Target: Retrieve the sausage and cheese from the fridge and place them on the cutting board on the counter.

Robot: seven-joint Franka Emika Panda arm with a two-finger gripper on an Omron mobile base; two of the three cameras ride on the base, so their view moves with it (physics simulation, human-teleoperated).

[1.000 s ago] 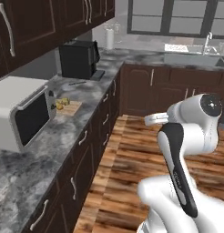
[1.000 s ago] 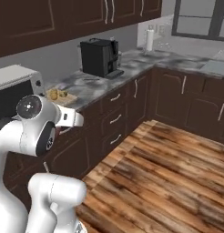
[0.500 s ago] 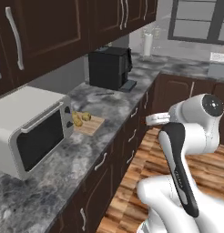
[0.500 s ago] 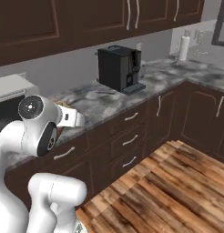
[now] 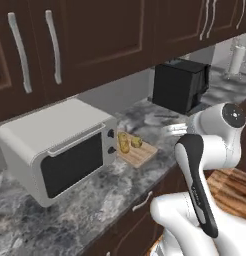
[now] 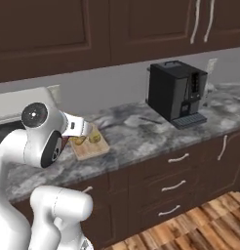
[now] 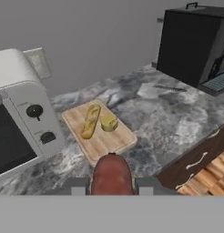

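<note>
Light tan wooden cutting board [image 7: 99, 131] flat on the grey mottled stone desk [image 7: 173, 123], just beside the white microwave [image 7: 18, 113], carrying two yellow pieces side by side. Claw [image 7: 111, 185] clenched on the dark red-brown sausage [image 7: 111, 175], near the board's edge, long axis pointing toward the board.

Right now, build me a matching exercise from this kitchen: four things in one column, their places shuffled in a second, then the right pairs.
Things:
1. dark red-brown sausage
2. light tan wooden cutting board
3. white microwave
4. black coffee machine

Places:
A. far end of the grey stone counter, away from the microwave
B. between the gripper fingers
C. directly beside the board
D. on the counter, carrying two yellow pieces

Pairs: 1-B, 2-D, 3-C, 4-A
</note>
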